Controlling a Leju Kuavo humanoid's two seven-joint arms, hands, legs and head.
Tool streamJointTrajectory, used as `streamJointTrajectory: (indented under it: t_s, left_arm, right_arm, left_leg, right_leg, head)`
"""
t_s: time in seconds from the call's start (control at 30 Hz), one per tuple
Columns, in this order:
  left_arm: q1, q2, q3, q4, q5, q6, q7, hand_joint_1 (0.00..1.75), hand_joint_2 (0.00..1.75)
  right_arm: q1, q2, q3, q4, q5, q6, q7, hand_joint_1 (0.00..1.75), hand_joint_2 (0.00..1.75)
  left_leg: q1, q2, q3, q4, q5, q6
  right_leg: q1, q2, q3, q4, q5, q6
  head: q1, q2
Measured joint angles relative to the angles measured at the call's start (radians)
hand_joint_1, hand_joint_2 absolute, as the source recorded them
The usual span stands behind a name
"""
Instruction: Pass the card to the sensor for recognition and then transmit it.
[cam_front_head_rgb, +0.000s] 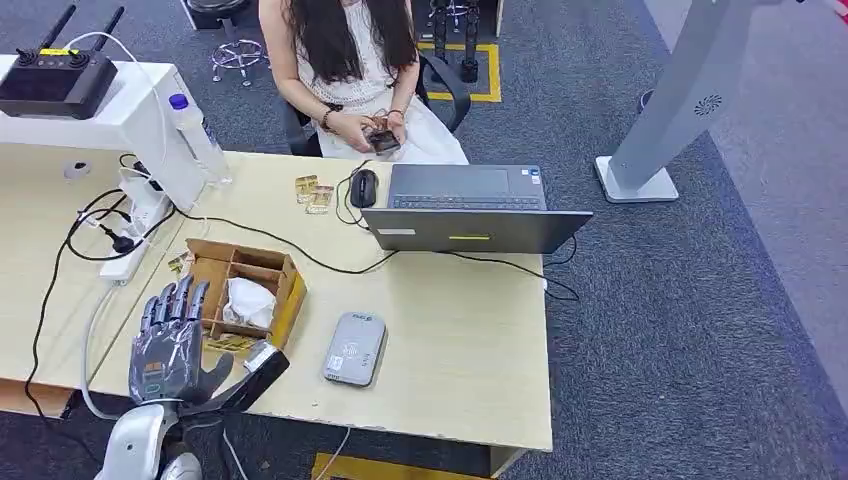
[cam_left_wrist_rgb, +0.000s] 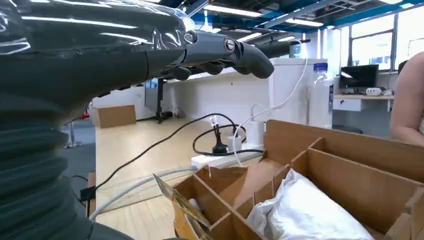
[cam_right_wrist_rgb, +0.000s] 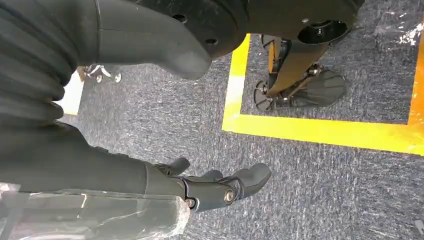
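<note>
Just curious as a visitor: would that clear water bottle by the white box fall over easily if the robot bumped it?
Probably. The water bottle is tall and narrow and stands upright, so a sideways push could tip it. Once down, its round body would likely roll. How full it is cannot be told.

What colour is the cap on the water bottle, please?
Blue; the bottle cap shows best in the head view.

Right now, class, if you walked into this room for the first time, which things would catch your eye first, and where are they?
The robot's left hand hovers open over a partitioned cardboard box at the desk's near left. A grey card sensor lies beside the box, and a person sits behind the open laptop.
</note>
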Motion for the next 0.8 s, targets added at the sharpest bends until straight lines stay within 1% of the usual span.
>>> streamJointTrajectory:
  t_s: [0.13,0.27,0.57,0.8]
  left_arm:
    - [0.0,-0.01,0.013,0.014,-0.001,0.001,-0.026,0.0,1.75]
    - [0.001,-0.015,0.015,0.027,-0.001,0.002,-0.034,0.0,1.75]
    - [0.001,-0.02,0.018,0.047,-0.002,0.003,-0.035,0.0,1.75]
    - [-0.027,-0.02,0.029,0.08,-0.002,0.03,-0.017,0.0,1.75]
  right_arm:
    - [0.0,0.0,0.0,0.0,0.003,0.0,0.0,0.0,1.75]
    - [-0.001,0.0,0.0,0.0,0.005,0.0,0.0,0.0,1.75]
    - [-0.001,0.0,0.0,0.0,0.009,0.01,-0.001,0.0,1.75]
    - [-0.001,0.0,0.004,0.0,0.024,0.015,-0.002,0.0,1.75]
  left_leg:
    - [0.0,0.0,0.0,0.0,0.0,0.0]
    - [0.0,0.0,0.0,0.0,0.0,0.0]
    - [0.0,0.0,0.0,0.0,0.0,0.0]
    - [0.0,0.0,0.0,0.0,0.0,0.0]
  right_leg:
    - [0.0,0.0,0.0,0.0,0.0,0.0]
    - [0.0,0.0,0.0,0.0,0.0,0.0]
    - [0.0,0.0,0.0,0.0,0.0,0.0]
    - [0.0,0.0,0.0,0.0,0.0,0.0]
  head:
    - [0.0,0.0]
    - [0.0,0.0]
    - [0.0,0.0]
    - [0.0,0.0]
